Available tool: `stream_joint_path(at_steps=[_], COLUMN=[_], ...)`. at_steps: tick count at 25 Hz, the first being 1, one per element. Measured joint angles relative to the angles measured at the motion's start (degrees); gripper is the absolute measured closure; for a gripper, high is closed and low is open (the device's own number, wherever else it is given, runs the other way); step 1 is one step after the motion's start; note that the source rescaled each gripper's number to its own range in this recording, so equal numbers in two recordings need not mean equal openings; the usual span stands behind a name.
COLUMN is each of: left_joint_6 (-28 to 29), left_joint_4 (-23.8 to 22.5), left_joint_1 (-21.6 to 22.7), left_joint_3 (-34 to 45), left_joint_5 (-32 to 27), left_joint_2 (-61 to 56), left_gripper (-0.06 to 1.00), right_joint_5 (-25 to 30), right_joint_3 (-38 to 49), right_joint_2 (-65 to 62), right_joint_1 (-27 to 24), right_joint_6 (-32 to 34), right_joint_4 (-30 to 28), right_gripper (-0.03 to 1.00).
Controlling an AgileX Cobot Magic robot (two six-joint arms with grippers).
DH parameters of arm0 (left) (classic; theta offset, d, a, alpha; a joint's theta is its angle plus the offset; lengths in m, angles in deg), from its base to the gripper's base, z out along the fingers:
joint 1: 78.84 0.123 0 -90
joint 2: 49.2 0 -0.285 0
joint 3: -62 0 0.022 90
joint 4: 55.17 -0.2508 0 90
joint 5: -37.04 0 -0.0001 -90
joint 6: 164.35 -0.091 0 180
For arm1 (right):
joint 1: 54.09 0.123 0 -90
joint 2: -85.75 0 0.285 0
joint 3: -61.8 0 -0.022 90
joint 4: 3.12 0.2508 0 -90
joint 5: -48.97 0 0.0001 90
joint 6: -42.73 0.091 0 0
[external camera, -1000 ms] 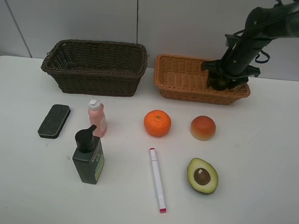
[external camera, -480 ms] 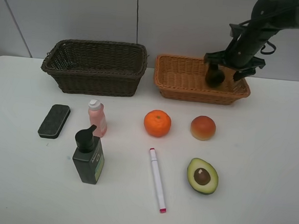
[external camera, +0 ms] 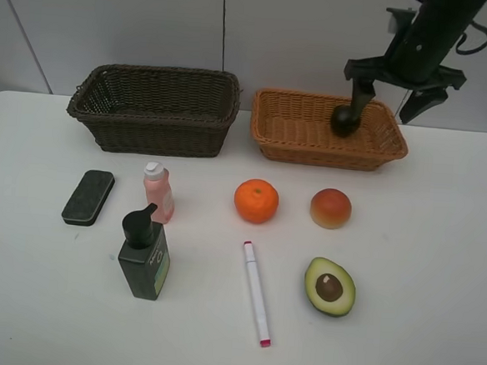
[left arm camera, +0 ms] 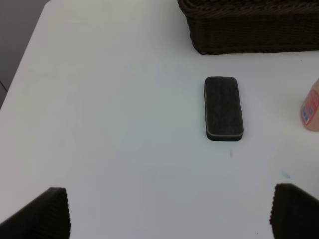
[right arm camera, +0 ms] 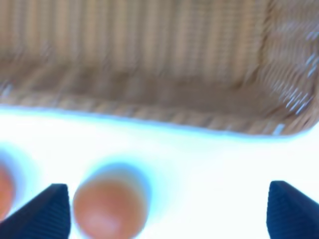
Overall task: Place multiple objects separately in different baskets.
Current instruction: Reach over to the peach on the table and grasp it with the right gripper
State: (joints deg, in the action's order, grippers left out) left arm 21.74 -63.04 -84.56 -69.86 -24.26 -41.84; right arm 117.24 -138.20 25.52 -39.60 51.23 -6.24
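Note:
The dark mangosteen (external camera: 344,120) lies in the light orange-tan basket (external camera: 329,155). My right gripper (external camera: 391,96) hangs open and empty above that basket's right end. In the blurred right wrist view it (right arm camera: 169,214) is open over the basket (right arm camera: 149,74), with the peach (right arm camera: 109,206) below. On the table lie the orange (external camera: 256,201), peach (external camera: 331,208), avocado half (external camera: 330,286), white marker (external camera: 256,292), pink bottle (external camera: 157,191), dark-green pump bottle (external camera: 144,255) and black eraser (external camera: 88,197). The dark brown basket (external camera: 155,134) is empty. My left gripper (left arm camera: 172,214) is open, short of the eraser (left arm camera: 224,108).
The two baskets stand side by side at the back of the white table (external camera: 438,271), against the wall. The left wrist view shows the dark basket's corner (left arm camera: 249,30) and the edge of the pink bottle (left arm camera: 311,107). The left arm is out of the exterior view.
My right gripper has opened, left the mangosteen in the tan basket, and risen up and to the right. Nothing else has moved.

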Motion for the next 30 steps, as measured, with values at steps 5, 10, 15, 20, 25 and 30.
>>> stream_joint_path(at_steps=[5,10,15,20,25,30], left_joint_6=[0.0,0.0,0.0,0.0,0.0,0.0], left_joint_4=[0.0,0.0,0.0,0.0,0.0,0.0], left_joint_1=[0.0,0.0,0.0,0.0,0.0,0.0], left_joint_3=[0.0,0.0,0.0,0.0,0.0,0.0], left_joint_5=[0.0,0.0,0.0,0.0,0.0,0.0], left_joint_2=[0.0,0.0,0.0,0.0,0.0,0.0], left_gripper=[-0.05,-0.05,-0.05,-0.05,-0.05,-0.05], right_joint_5=[1.1,-0.3,-10.0,-16.5,-20.3,-22.0], right_joint_3=[2.0,9.4,18.1,23.3,26.2,26.7], right_joint_2=[-0.9,-0.9,-0.9,-1.0,-0.9,0.5], right_joint_1=[5.2,8.1,9.1,9.1,9.1,9.0], right_joint_6=[2.9,4.3,4.5,4.5,4.5,4.5], right_joint_4=[0.1,2.4,4.6,4.8,4.5,3.9], right_gripper=[-0.01,-0.01,-0.01,-0.01,-0.01,-0.01])
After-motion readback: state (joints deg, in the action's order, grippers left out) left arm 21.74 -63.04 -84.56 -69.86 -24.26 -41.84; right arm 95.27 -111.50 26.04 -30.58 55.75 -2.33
